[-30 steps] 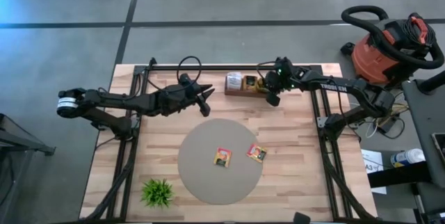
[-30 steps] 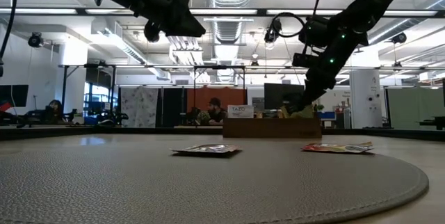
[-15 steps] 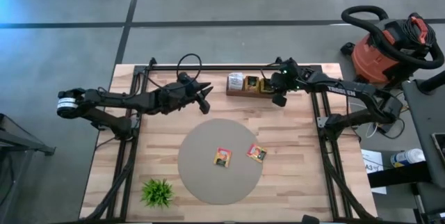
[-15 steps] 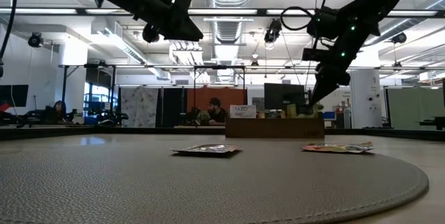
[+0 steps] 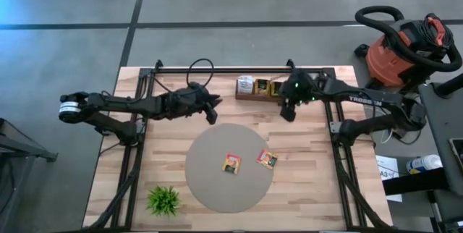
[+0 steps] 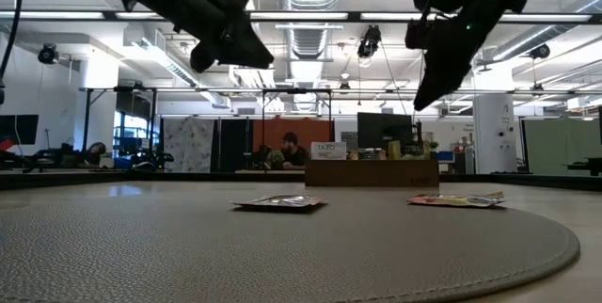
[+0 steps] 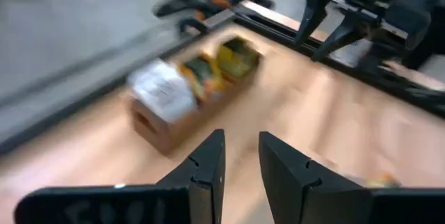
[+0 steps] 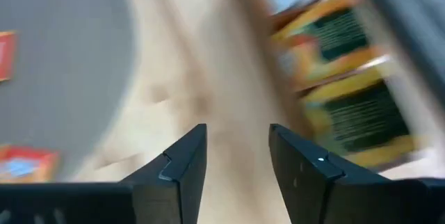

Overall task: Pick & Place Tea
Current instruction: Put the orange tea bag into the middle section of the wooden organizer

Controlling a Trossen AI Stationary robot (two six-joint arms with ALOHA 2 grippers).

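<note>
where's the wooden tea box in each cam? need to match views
High view: wooden tea box at the table's far edge, just left of the right tool.
Low view: low brown box in the distance, right of centre, behind the mat.
Left wrist view: upper left, sachets standing in it.
Right wrist view: blurred, upper right.
Shared landmark: round grey mat.

Two sachets (image 5: 231,163) lie unobstructed on the mat (image 5: 210,182), both arms overhead.

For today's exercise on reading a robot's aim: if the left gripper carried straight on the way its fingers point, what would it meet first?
Probably the wooden tea box. The left gripper, fingers slightly apart and empty, aims at it in its wrist view, with only bare table between; depth is uncertain.
</note>
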